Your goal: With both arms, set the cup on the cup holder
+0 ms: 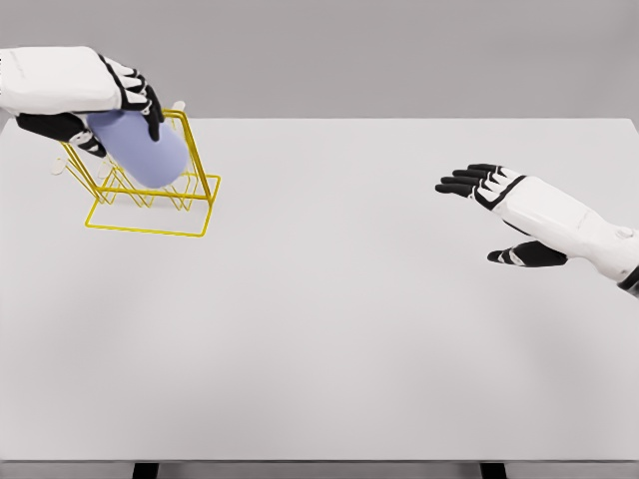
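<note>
Tilting over the yellow wire cup holder, a plain pale lavender cup is being gripped by the left hand, fingers wrapped round its upper end, its lower end lying among the wires. The holder is sitting near the far left corner of the white desk. The right hand is being held over the desk's right side, fingers spread, holding nothing. No readable writing is being shown.

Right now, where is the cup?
In the head view, the lavender cup is far left, tilted in the left hand, against the yellow wire cup holder.
</note>
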